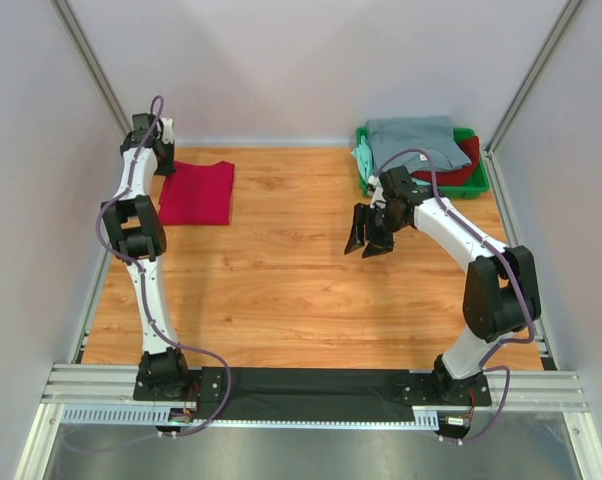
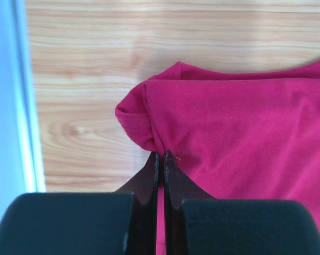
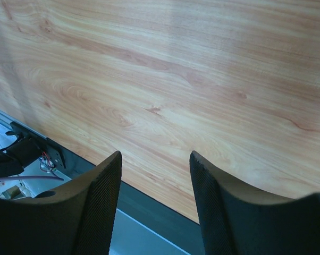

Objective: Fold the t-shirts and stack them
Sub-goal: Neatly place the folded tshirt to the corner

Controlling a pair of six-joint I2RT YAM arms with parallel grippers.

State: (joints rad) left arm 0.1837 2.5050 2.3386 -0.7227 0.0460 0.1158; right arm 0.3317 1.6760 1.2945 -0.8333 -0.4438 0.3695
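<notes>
A bright crimson-red t-shirt [image 1: 197, 191] lies folded at the far left of the table. It fills the lower right of the left wrist view [image 2: 240, 127]. My left gripper [image 2: 160, 158] is shut on a pinch of its cloth at the back left corner [image 1: 165, 160]. My right gripper [image 1: 371, 238] is open and empty, hovering above bare wood right of centre; its fingers [image 3: 99, 202] frame only wood. A grey-blue t-shirt [image 1: 413, 140] lies on top of a pile in the green tray [image 1: 471, 190], with a mint-green one [image 1: 362, 156] and a darker red one [image 1: 463, 170] under it.
Grey walls and metal posts close the table at the back and sides. The left wall [image 2: 6, 95] is right beside the red shirt's corner. A dark strip and metal rail [image 1: 311, 390] run along the near edge, seen also in the right wrist view [image 3: 144, 212].
</notes>
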